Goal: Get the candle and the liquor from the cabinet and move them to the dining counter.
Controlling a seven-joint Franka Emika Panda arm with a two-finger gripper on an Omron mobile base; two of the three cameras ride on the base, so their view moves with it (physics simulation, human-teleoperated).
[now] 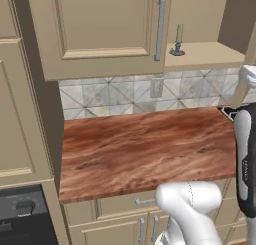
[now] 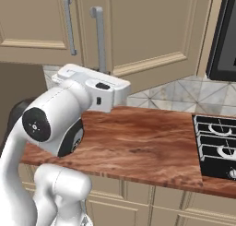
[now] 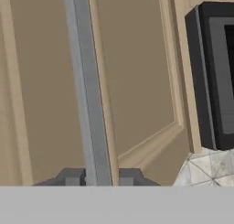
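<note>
You're on the cabinet door handle (image 3: 89, 95): the gripper (image 3: 97, 176) has a fingertip on either side of the silver bar, narrow gap, apparently clamped on it or about to be. Pull straight out from the cabinet (image 1: 100, 29), then follow the door's arc; don't twist the wrist or the bar may slip. The candle (image 1: 177, 40) stands around the middle of the open shelf's depth, near its left end, just beside the other door's handle (image 1: 159, 29). Can't spot the liquor. Countertop (image 1: 145, 149) below carries nothing to snag.
</note>
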